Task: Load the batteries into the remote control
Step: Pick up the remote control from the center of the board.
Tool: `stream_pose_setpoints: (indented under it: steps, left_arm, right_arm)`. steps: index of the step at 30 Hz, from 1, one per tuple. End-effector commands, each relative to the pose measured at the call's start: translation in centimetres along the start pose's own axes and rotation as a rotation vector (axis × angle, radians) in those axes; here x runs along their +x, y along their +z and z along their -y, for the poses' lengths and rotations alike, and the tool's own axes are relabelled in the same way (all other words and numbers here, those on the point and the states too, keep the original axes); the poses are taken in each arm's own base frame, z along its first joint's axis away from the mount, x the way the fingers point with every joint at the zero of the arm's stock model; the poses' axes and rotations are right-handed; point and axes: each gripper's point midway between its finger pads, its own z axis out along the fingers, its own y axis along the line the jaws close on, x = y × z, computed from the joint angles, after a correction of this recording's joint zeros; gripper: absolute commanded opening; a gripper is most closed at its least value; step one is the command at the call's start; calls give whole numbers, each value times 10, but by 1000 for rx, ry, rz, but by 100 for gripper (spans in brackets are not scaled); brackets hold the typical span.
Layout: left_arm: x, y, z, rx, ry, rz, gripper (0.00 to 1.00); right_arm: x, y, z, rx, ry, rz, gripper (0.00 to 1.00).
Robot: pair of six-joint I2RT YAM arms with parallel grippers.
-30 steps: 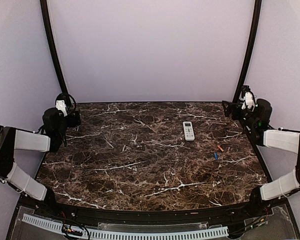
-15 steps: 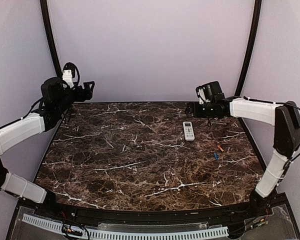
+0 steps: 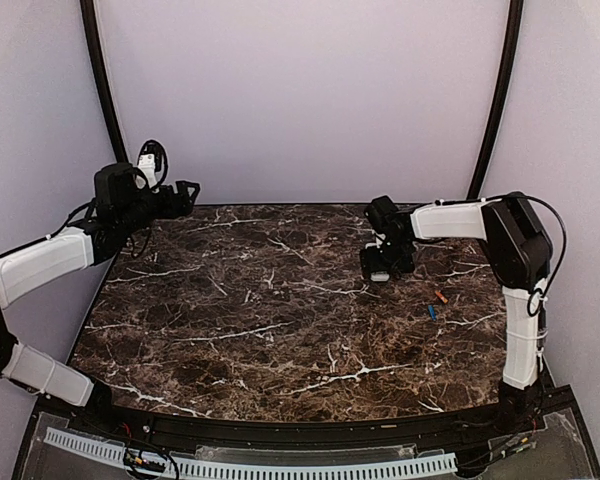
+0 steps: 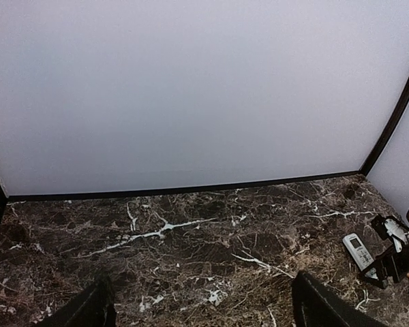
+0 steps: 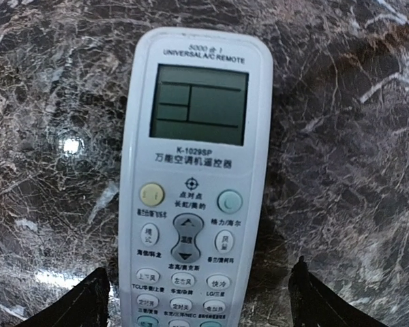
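Note:
The white remote control (image 5: 191, 177) lies face up on the marble table (image 3: 280, 330), display and buttons showing. My right gripper (image 5: 194, 300) is open and hovers just above it, with one finger on each side of its lower half and not touching it. In the top view this gripper (image 3: 380, 262) hides most of the remote. The orange battery (image 3: 441, 297) and the blue battery (image 3: 431, 312) lie on the table to the right of the remote, nearer the front. My left gripper (image 3: 185, 188) is open and empty, held high over the back left corner.
The left wrist view shows the remote (image 4: 360, 248) and the right gripper (image 4: 394, 257) far off at the right. Grey walls enclose the table on three sides. Black poles (image 3: 108, 100) stand at both back corners.
My right arm has swung in from the right edge and come down over the remote. My left arm has risen and reached out over the back left corner.

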Motion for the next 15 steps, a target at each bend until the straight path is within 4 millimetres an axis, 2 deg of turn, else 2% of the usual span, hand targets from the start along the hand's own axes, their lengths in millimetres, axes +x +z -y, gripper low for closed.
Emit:
stream_pose_setpoints:
  steps: [1,6,10,12,15]
  left_arm:
    - [-9,-14,13,57,22,26,89]
    - [-10,-16,20,96,12,27,88]
    - [-11,-17,25,122,18,32,87]
    - [-12,-18,29,145,33,36,86]
    - [-10,-19,37,180,71,52,84]
  right_arm:
    - [7,5,-7,20,3,-30,84]
    - [6,16,-3,61,-10,-30,74]
    - [7,18,0,78,-23,-37,55]
    - [3,9,-2,61,-38,-19,47]
    - [-13,-26,-18,-45,-102,66,37]
